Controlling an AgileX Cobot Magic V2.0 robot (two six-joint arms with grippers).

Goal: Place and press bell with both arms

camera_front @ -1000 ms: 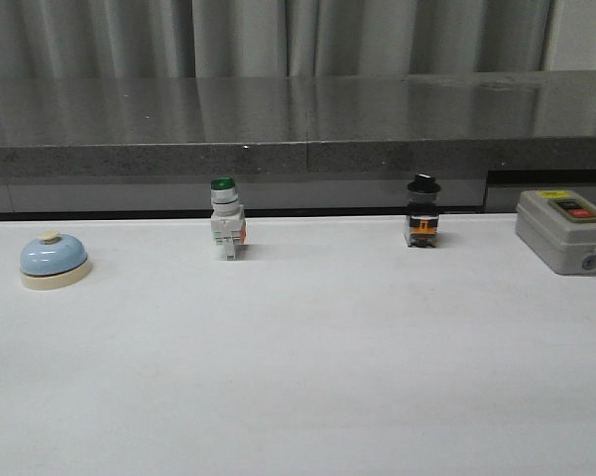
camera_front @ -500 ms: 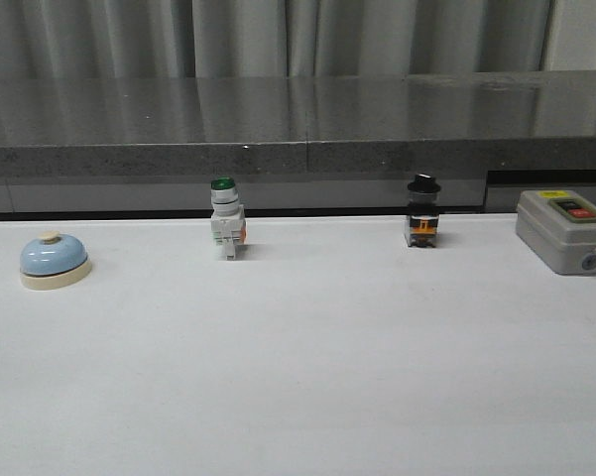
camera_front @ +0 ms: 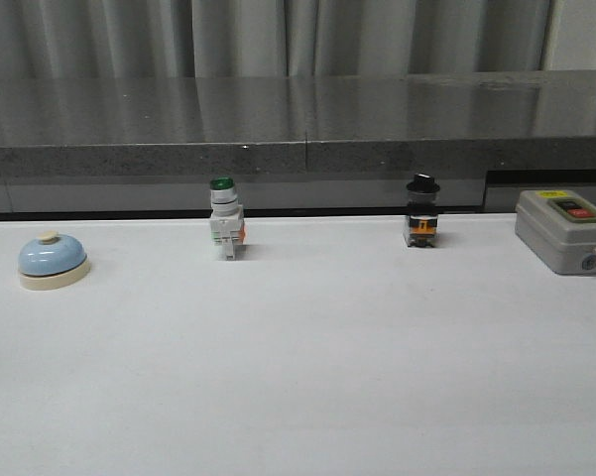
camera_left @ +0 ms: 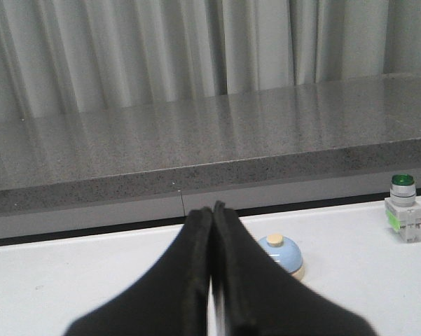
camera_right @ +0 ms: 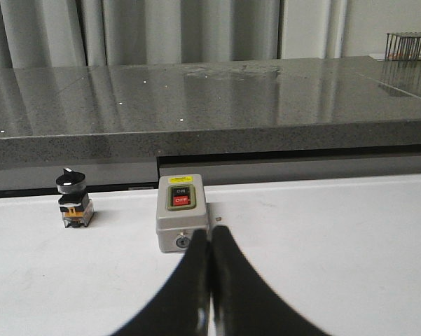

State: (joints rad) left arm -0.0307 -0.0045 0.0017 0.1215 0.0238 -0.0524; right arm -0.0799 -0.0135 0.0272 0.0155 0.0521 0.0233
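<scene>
Bell (camera_front: 53, 262) sits at the left edge of the front view, mid-height, on the white table (camera_front: 307, 367). It stands upright: cream base flat on the table, blue dome above, cream button (camera_front: 47, 238) pointing straight up. Round footprint, so no long axis to speak of; its axis is vertical. Nothing touches it.

Left wrist view: left gripper (camera_left: 211, 213) has its black fingers pressed together, nothing between them. The bell (camera_left: 281, 254) shows just beyond the fingertips, partly hidden by the right-hand finger, apart from it. Green-capped switch (camera_left: 403, 218) stands at the right edge of that frame.

Right wrist view: right gripper (camera_right: 211, 238) also closed up, fingers meeting, holding nothing. Grey box (camera_right: 181, 222) with red and green buttons sits just beyond the tips, near frame centre; whether they touch it, cannot tell. Black-knob switch (camera_right: 74, 201) stands to the left in that frame.

Front view, back row from left to right: green-capped switch (camera_front: 225, 231), black-knob switch (camera_front: 421, 211), grey box (camera_front: 567, 231) at right edge. All well apart from the bell. No arms appear in the front view. Dark stone counter (camera_front: 298, 124) runs behind the table.
</scene>
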